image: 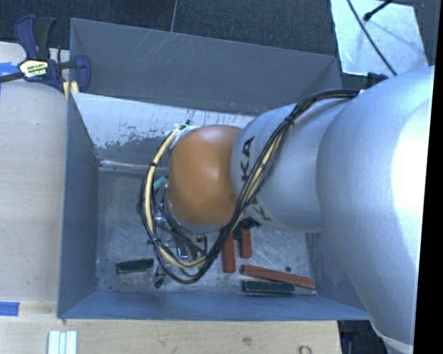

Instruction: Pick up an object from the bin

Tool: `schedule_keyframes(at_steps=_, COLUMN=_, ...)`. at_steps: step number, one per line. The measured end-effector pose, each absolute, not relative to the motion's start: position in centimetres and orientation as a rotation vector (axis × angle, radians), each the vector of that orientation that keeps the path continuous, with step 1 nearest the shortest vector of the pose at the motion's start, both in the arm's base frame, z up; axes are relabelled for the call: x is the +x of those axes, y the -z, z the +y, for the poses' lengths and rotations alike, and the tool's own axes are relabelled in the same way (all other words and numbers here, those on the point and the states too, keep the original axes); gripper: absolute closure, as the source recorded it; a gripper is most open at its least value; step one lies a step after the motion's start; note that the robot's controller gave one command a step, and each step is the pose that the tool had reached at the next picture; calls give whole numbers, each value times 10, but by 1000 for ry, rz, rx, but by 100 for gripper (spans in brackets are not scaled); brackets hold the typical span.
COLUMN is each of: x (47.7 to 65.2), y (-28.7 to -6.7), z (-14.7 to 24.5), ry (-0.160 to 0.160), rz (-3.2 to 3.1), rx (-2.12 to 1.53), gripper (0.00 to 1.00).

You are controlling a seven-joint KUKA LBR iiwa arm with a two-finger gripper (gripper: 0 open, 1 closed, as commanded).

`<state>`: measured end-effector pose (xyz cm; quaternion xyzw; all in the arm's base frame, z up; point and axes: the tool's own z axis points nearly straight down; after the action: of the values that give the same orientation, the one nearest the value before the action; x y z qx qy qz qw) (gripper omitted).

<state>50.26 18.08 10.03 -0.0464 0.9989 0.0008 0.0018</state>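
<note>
Near the front left of the grey bin (pixel 78 199) lies a short dark green stick (pixel 134 266). Just right of it the claw (pixel 176 245) hangs low over the floor, under the arm's orange cover (pixel 200 171). I cannot tell whether it is wide or narrow. Further right lie two short orange sticks (pixel 229 258), then a long red stick (pixel 278 276) just beside a long dark green stick (pixel 268 288) by the front wall.

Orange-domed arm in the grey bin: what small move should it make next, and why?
Probably a slight shift toward the small dark flat bar: the gripper hangs low right beside it, and that bar lies apart from the orange-red sticks.
</note>
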Motion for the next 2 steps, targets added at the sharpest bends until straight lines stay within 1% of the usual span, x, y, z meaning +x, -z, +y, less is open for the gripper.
schedule_keyframes(at_steps=1, x=496, y=-106, z=179, ry=0, rz=3139, rx=-139, gripper=0)
schedule_keyframes(at_steps=2, x=493, y=-68, z=179, ry=1, rz=3137, rx=-202, gripper=0)
